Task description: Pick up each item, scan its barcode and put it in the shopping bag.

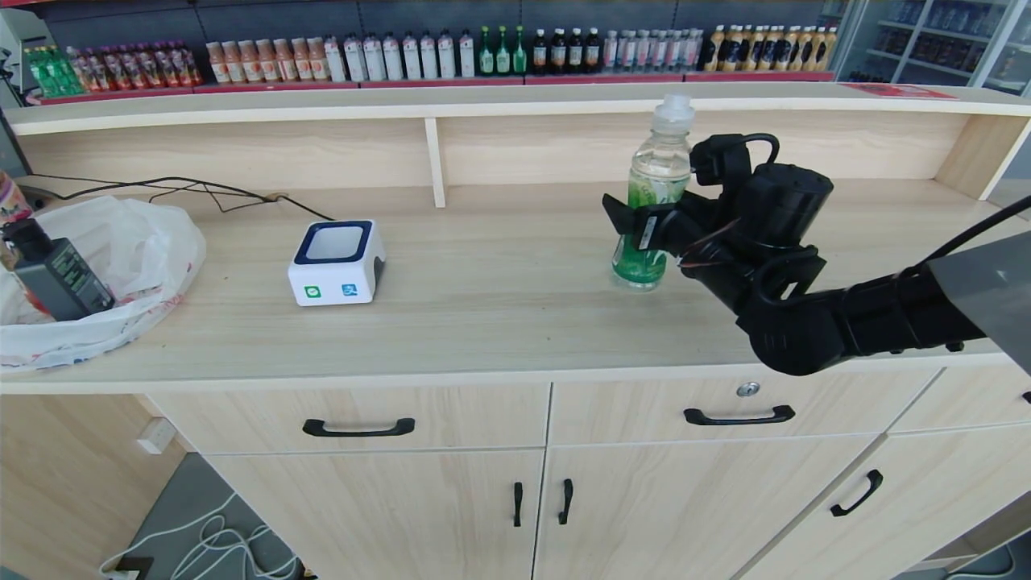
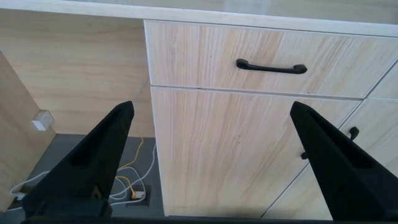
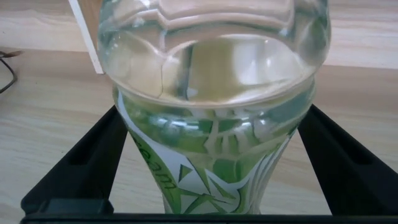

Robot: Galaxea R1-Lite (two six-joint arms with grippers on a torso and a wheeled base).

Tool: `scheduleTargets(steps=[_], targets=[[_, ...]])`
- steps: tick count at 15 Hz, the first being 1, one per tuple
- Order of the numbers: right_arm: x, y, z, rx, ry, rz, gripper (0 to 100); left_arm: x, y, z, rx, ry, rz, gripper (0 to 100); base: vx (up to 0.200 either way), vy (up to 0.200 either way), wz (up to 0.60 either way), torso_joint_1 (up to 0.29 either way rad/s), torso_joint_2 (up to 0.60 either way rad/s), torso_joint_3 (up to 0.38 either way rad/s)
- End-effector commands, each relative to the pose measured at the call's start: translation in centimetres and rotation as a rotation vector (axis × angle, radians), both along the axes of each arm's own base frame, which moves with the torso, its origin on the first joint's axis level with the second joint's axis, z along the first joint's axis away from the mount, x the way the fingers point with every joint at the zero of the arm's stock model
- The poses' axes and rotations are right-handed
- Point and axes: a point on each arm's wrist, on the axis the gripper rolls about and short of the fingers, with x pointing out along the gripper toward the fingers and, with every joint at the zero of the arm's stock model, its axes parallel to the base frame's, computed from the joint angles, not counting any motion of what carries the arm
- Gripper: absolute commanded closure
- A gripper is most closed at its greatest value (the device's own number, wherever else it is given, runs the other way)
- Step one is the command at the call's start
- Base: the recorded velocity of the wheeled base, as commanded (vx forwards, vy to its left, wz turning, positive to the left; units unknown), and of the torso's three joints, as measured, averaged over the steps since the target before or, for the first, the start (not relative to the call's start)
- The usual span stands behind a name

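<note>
A clear water bottle (image 1: pixel 656 185) with a green label and white cap stands upright on the wooden counter (image 1: pixel 499 306), right of centre. My right gripper (image 1: pixel 644 219) is open around it at label height, one finger on each side; in the right wrist view the bottle (image 3: pixel 214 81) stands loosely between the black fingers (image 3: pixel 87 168). The white barcode scanner (image 1: pixel 337 262) with a blue-rimmed window sits left of centre. At the far left, the white shopping bag (image 1: pixel 121 266) lies open with a dark bottle (image 1: pixel 56 278) in it. My left gripper (image 2: pixel 211 109) hangs open above counter height, facing the cabinet doors.
A raised back shelf with a divider (image 1: pixel 435 161) runs along the counter's far side. Black cables (image 1: pixel 185 189) trail from the scanner to the back left. Drawers and doors with black handles (image 1: pixel 358 427) are below the counter. Drink bottles line the shelves behind.
</note>
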Motion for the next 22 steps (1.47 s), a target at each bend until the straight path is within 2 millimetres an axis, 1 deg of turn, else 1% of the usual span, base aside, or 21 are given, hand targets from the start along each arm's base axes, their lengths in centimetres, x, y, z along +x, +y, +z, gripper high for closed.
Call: scheduleTargets(steps=[1,3,4,9,11,13,15,18,20,22], targets=[[0.0,0.0,0.2,0.002,-0.007,0.0,0,0.0,0.0,0.0,0.0,-0.001,0.001,0,0.0,0.0,0.0,0.0,0.0,0.0],[0.0,0.1,0.3,0.003,-0.008,0.002,0,0.0,0.0,0.0,-0.002,-0.002,0.001,0,0.0,0.0,0.0,0.0,0.0,0.0],[0.0,0.1,0.2,0.002,-0.007,0.0,100,0.0,0.0,0.0,-0.002,-0.004,0.001,0,0.0,0.0,0.0,0.0,0.0,0.0],[-0.2,0.0,0.5,0.004,-0.017,-0.005,100,0.0,0.0,0.0,-0.008,-0.002,0.001,0,0.0,0.0,0.0,0.0,0.0,0.0],[-0.5,0.1,0.5,0.001,-0.023,-0.005,100,0.0,0.0,0.0,-0.008,-0.001,0.001,0,0.0,0.0,0.0,0.0,0.0,0.0],[-1.0,0.1,1.1,0.0,-0.033,-0.005,100,0.0,0.0,0.0,-0.008,0.004,0.0,0,0.0,0.0,0.0,0.0,0.0,0.0],[-1.8,0.2,1.6,-0.002,-0.041,0.004,100,0.0,0.0,-0.1,-0.006,0.007,0.0,0,0.0,0.0,0.0,0.0,0.0,0.0],[-3.7,-0.5,2.0,-0.028,-0.044,0.001,100,0.0,0.0,-0.1,-0.003,0.009,0.0,0,0.0,0.0,0.0,0.0,0.0,0.0],[-5.4,-0.9,2.8,-0.027,-0.054,0.007,100,0.0,0.0,-0.1,-0.003,0.009,0.0,0,0.0,0.0,0.0,0.0,0.0,0.0],[-7.1,-1.4,4.0,-0.036,-0.083,0.009,100,0.0,0.0,-0.1,-0.003,0.009,0.0,0,0.0,0.0,0.0,0.0,0.0,0.0]])
